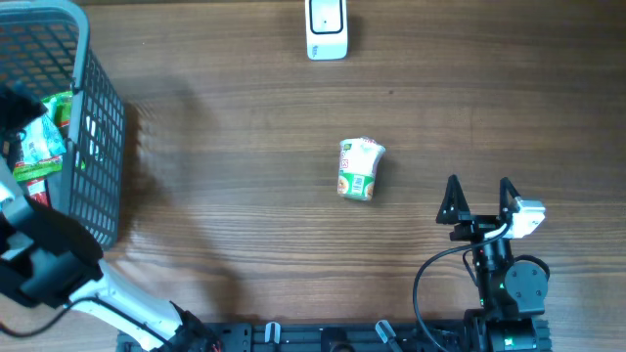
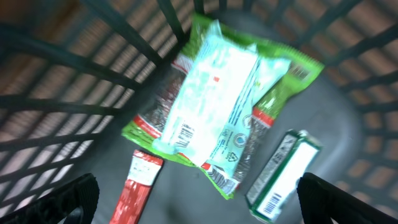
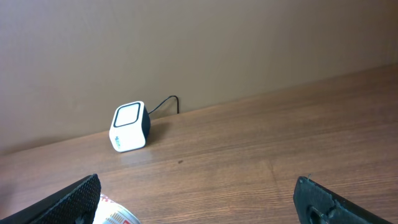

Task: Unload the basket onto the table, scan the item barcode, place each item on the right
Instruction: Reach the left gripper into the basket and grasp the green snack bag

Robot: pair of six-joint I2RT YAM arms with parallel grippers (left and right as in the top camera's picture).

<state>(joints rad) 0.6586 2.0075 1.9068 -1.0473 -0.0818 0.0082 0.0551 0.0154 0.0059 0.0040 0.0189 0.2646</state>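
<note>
The left gripper (image 2: pixel 202 202) hangs spread wide inside the basket (image 1: pixel 103 127), over a green packet (image 2: pixel 214 106) with its barcode facing up, likely picking an item to scan. A cup (image 1: pixel 360 168) lies on its side mid-counter (image 1: pixel 245 147), between the scanner (image 1: pixel 327 29) and the right gripper (image 1: pixel 479 191) — also released, holding nothing.

The table (image 1: pixel 245 117) is brown wood with the grain running left to right. A grey mesh basket (image 1: pixel 103 147) stands on it at the far left, partly out of the overhead view. A small white scanner (image 1: pixel 327 29) sits at the far edge, with a dark cable (image 3: pixel 166 102) leaving its back. A cup (image 1: pixel 360 169) lies on its side near the middle, well apart from both.
</note>
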